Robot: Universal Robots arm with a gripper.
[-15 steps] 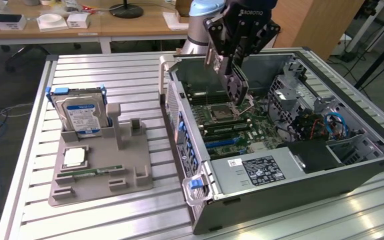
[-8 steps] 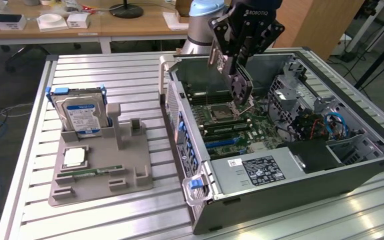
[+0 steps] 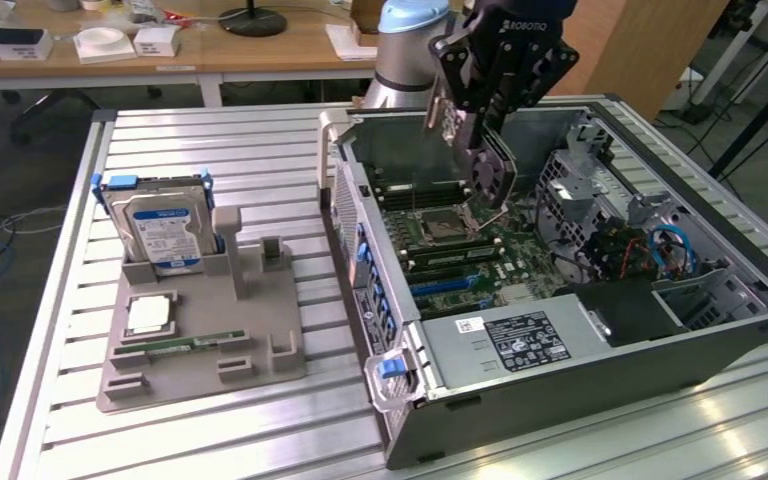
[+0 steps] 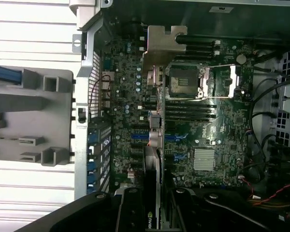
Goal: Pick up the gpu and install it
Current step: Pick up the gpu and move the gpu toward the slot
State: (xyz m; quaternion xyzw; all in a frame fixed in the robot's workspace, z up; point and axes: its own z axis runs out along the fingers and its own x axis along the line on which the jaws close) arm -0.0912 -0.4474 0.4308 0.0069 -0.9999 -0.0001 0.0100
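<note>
gpu (image 3: pixel 491 172) in jaws, above motherboard (image 3: pixel 524 255)

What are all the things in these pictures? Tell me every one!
gpu: one, mostly black, held above the open computer case.
computer case: one, grey and black, on the exterior view's right.
hard drive: one, silver with blue label, upright in the holder.
holder: one, grey, on the table, exterior view's left.
memory stick: one, green, lying in the holder.
table: one, silvery slats, under everything.
robot arm: one, grey-blue, behind the case.
fingers: two, black, shut on the gpu.
</note>
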